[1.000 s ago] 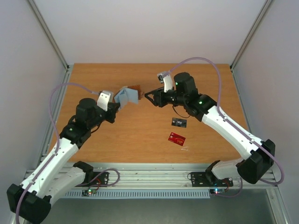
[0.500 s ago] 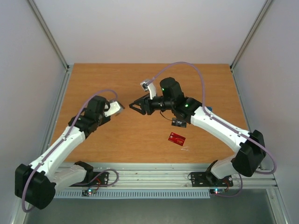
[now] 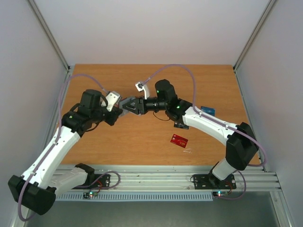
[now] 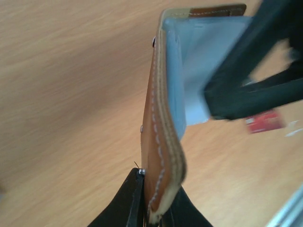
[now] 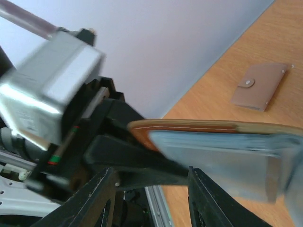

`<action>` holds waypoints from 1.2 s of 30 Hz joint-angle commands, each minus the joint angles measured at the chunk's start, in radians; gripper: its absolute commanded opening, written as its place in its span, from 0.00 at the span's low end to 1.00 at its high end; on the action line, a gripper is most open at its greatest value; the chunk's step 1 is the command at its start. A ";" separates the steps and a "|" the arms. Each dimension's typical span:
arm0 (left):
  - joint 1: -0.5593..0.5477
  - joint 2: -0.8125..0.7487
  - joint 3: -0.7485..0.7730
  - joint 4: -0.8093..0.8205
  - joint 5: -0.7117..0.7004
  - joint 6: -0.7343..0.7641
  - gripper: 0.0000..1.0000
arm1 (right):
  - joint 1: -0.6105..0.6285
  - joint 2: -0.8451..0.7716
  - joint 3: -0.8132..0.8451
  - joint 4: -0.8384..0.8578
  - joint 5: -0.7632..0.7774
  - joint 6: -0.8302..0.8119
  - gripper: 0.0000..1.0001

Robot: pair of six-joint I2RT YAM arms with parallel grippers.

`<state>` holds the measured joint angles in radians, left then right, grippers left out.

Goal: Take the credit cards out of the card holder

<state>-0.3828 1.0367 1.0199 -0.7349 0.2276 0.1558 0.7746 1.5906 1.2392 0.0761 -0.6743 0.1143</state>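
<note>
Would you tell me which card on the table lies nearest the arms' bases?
The red card; the blue card and the black card lie farther back.

Right claw (image 3: 133, 106) has moved left, up to the card holder (image 4: 163, 142)

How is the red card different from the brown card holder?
The red card lies flat on the table with nothing touching it. The card holder is held up off the table, pinched by the left gripper. The red card is one thin red sheet. The card holder is brown outside, pale blue-grey inside, and partly open. Both are small rectangles.
</note>
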 commanded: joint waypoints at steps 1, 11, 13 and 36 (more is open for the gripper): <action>0.021 -0.107 -0.026 0.200 0.342 -0.287 0.00 | -0.044 -0.082 -0.012 -0.023 -0.009 -0.042 0.43; 0.024 -0.246 -0.207 0.715 0.639 -0.429 0.00 | -0.161 -0.206 0.176 -0.538 -0.368 -0.414 0.37; 0.024 -0.245 -0.219 0.796 0.662 -0.457 0.00 | -0.160 -0.201 0.213 -0.608 -0.390 -0.453 0.31; 0.022 -0.212 -0.251 0.990 0.809 -0.469 0.00 | -0.121 -0.172 0.362 -0.781 -0.206 -0.616 0.16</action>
<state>-0.3588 0.8154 0.7719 0.1272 0.9695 -0.3325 0.6262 1.3876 1.5818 -0.6907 -0.9241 -0.4717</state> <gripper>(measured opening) 0.068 0.169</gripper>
